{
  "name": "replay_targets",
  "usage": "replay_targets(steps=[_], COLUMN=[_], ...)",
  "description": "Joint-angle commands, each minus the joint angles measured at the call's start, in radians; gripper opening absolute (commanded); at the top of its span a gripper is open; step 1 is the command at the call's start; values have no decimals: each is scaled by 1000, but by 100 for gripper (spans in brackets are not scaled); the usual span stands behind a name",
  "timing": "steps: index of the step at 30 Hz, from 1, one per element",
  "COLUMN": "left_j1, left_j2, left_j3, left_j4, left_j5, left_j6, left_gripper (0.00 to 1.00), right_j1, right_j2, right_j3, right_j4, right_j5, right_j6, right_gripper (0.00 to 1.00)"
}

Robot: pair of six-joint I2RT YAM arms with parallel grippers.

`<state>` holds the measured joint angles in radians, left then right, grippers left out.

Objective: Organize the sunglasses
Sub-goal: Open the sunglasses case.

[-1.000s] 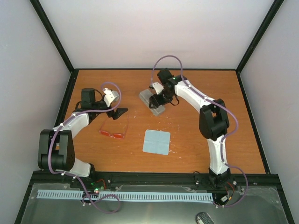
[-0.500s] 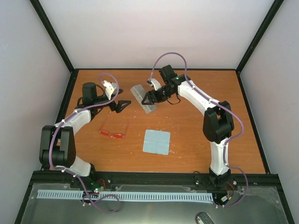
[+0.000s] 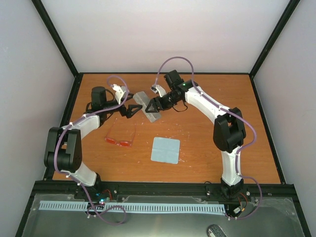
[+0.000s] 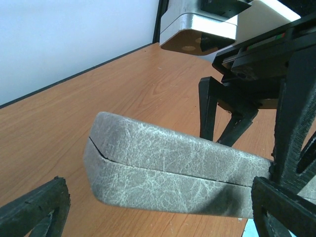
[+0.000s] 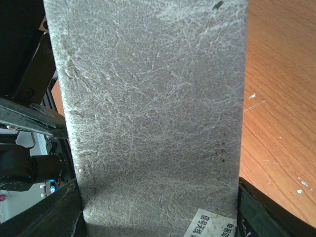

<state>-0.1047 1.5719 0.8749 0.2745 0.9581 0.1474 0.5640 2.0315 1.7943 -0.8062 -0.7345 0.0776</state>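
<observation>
While the right gripper [image 3: 154, 103] holds the shut case [image 3: 145, 100], the left gripper [image 3: 134, 109] hangs open near it; next, open it for the sunglasses [image 3: 120, 141].

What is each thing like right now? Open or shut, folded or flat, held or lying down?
grey case, shut, gripped by the right gripper.
right gripper, closed on the grey case.
left gripper, wide open, by the case's end, holding nothing.
sunglasses, arms unfolded, lying on the table.
blue cloth, spread flat on the table.
</observation>
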Motion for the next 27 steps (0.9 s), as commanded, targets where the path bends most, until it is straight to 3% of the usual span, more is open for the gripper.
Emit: replay_targets(steps=[1, 8, 27], left_j1=[-12, -34, -94], left_j2=[15, 41, 71], left_j3=[35, 24, -6], left_j4=[54, 67, 16], left_j5=[-3, -52, -177], left_j6=[-4, 78, 242], left_gripper=[99, 99, 98], right_j1=[12, 24, 34], right_j2=[-28, -31, -113], right_j3=[52, 95, 158], right_j4=[8, -29, -28], right_j5=[-29, -26, -128], right_j6=[1, -10, -4], right_gripper=[11, 3, 3])
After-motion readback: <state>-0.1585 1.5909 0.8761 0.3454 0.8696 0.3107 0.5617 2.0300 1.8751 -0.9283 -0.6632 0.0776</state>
